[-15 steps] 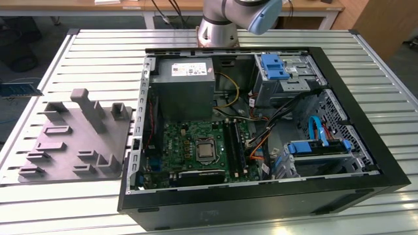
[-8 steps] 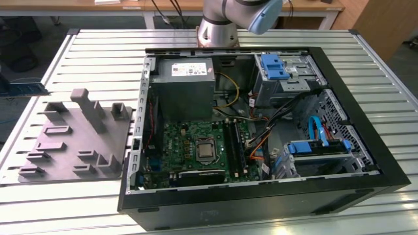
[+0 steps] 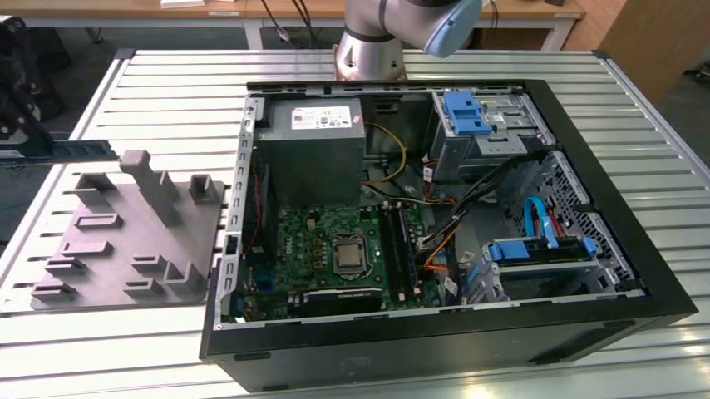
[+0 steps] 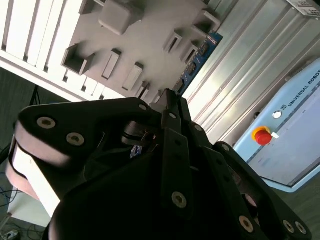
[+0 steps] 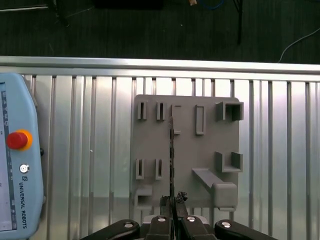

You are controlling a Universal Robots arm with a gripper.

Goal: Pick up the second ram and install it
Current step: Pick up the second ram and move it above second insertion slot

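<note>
We saw the second ram (image 5: 171, 150) clamped edge-on between the fingers (image 5: 161, 214), held over the grey tray (image 5: 150, 145) on the slatted surface (image 5: 100, 150), beside the open computer case (image 3: 444, 337) in the exterior view.

Even, bright light; soft glare on the slatted table (image 5: 90, 150).

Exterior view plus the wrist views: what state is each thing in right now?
end effector: shut on the second ram.
second ram: held off the table, edge-on over the grey tray in the first wrist view.
grey tray: lying flat on the table.
computer case: on its side, side panel off, open.
processor socket: uncovered, no cooler on it.
</note>
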